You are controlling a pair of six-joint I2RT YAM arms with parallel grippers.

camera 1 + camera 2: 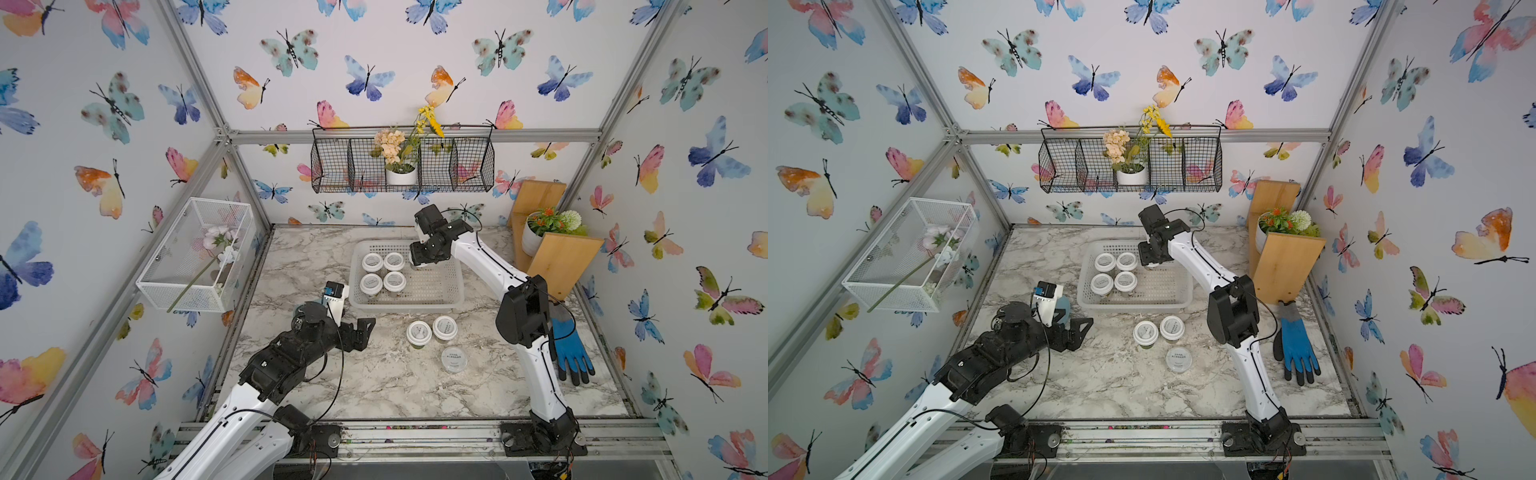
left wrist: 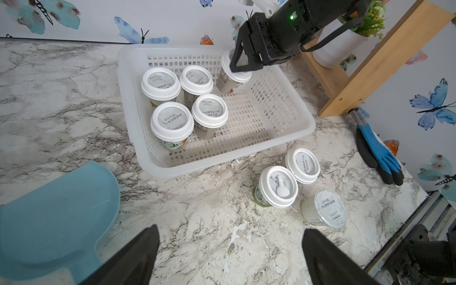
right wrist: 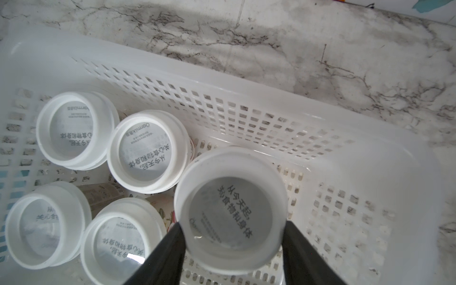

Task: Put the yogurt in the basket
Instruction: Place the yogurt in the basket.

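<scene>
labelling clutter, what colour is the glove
The glove is blue with black fingertips and a grey cuff; the left wrist view shows it best.

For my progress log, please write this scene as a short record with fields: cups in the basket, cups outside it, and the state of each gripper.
basket: white, on the marble table
cups in basket: four, upright
right gripper: shut on a fifth cup, tilted, inside the basket's walls
cups on table: three; two white-rimmed cups, one flat-lidded cup
left gripper: open, empty
other: blue glove on table
</scene>
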